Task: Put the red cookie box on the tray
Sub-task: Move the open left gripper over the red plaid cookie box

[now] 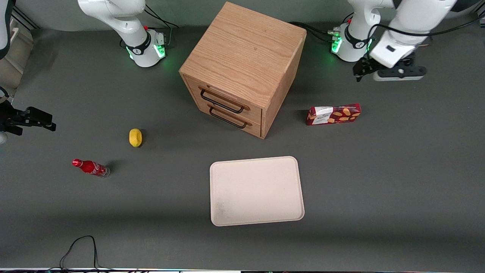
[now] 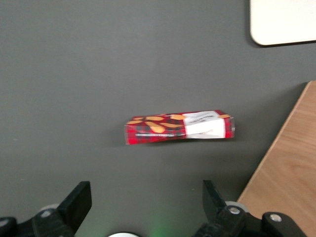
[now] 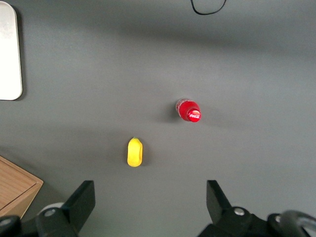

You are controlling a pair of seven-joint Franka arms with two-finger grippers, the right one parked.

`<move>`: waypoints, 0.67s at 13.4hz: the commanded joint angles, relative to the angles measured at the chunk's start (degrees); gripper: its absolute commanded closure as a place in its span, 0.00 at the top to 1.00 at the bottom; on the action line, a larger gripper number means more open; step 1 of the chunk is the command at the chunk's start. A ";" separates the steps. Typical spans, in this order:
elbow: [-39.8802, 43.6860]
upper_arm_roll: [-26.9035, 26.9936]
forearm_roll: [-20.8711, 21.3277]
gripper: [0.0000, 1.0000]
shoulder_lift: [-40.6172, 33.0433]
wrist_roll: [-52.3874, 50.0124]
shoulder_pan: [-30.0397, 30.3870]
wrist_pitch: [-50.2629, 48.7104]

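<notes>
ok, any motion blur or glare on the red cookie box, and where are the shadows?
Left wrist view: the long dark-red cookie box looks slightly smeared, label print unreadable; no glare. The open tool hovers above the table, short of it. Front view: box edges crisp; the oak-grain wooden drawer cabinet casts a soft shadow toward it; the cream-white flat tray is evenly lit.

Red cookie box [image 1: 334,114] [image 2: 179,127] lies flat on table — apart from cream tray [image 1: 256,190] [image 2: 282,21].

Gripper [image 1: 394,72] above table; box [image 1: 334,114] beside cabinet [image 1: 242,68].
</notes>
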 commanded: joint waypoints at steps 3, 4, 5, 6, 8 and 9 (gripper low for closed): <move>-0.74 0.73 -1.85 1.00 1.08 -6.33 -4.66 2.21; -0.74 0.74 -2.81 1.00 1.17 -8.08 -4.31 2.12; -0.74 0.82 -3.08 1.00 1.26 -12.18 -4.05 2.12; -0.74 0.91 -3.08 1.00 1.52 -18.58 -4.05 2.12; -0.74 1.00 -3.08 1.00 1.79 -31.67 -4.05 2.30; -0.74 1.00 -3.08 1.00 1.88 -38.70 -4.05 2.38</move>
